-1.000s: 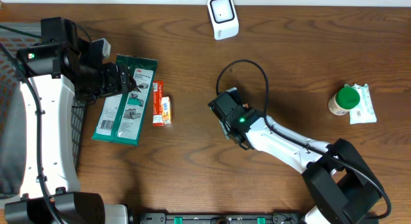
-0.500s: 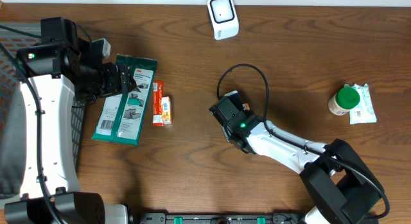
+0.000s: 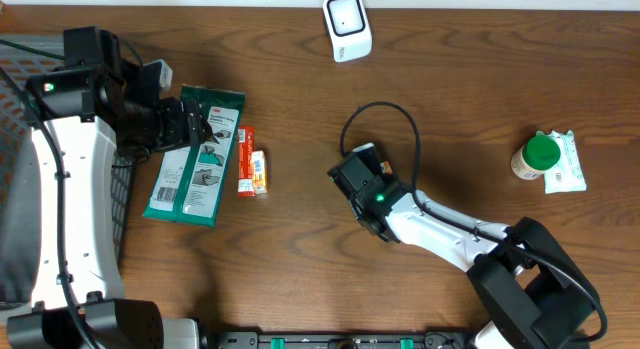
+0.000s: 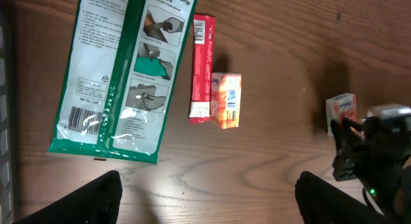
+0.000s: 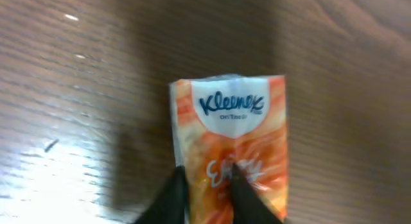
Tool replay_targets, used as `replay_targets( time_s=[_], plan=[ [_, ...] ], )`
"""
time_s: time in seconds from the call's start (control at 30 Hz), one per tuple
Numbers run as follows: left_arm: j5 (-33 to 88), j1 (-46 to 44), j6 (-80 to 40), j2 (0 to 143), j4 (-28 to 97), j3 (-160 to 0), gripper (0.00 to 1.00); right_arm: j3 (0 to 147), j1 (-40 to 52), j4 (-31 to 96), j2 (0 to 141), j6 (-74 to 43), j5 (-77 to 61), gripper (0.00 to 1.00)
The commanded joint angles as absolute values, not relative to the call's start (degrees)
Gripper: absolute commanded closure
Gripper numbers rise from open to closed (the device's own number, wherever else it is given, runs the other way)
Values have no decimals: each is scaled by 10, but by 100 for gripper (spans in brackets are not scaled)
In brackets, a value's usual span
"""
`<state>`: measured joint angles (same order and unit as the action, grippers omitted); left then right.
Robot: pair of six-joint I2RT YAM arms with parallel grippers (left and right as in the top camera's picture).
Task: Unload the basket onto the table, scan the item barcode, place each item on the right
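Observation:
An orange and white Kleenex tissue pack [image 5: 231, 121] lies on the wooden table mid-centre, also seen as the tissue pack [image 4: 340, 110] in the left wrist view. My right gripper [image 5: 207, 176] is shut on it, the two dark fingers pinching its near left part. From above, the right gripper [image 3: 358, 179] covers most of the pack. The white barcode scanner [image 3: 347, 26] stands at the back edge. My left gripper [image 4: 205, 205] hangs open and empty high above the green pack at the left.
A green glove pack [image 3: 195, 154], a red box [image 3: 245, 159] and a small orange pack [image 3: 259, 173] lie at the left. A green-capped bottle [image 3: 538, 154] and a white packet [image 3: 565, 161] sit at the right. A black cable [image 3: 385, 114] loops behind the right gripper.
The right gripper has slid a little toward the front right and its fingers have closed onto the tissue pack. The left arm has not moved.

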<state>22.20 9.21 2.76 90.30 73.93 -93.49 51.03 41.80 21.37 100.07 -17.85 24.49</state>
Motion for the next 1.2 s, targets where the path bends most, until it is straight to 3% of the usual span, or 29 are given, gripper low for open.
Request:
replay_targets(
  time_s=[0.0, 0.27, 0.53, 0.67, 0.87, 1.03, 1.17],
  plan=[
    [225, 92, 25, 895, 741, -934, 13, 500, 420, 222, 1002, -188, 220, 99],
    [225, 92, 25, 895, 741, -934, 13, 596, 416, 319, 913, -169, 195, 99],
    [225, 92, 25, 895, 741, -934, 13, 744, 335, 462, 828, -163, -50, 99],
    [225, 92, 25, 895, 741, -934, 13, 826, 274, 526, 832, -163, -147, 99],
    [225, 92, 25, 895, 741, -934, 13, 943, 219, 551, 839, -179, -176, 99],
    [225, 92, 25, 895, 741, -934, 13, 1078, 175, 550, 909, -201, -328, 99],
    [225, 92, 25, 895, 741, -934, 13, 1207, 165, 553, 992, -231, -349, 99]
  ],
)
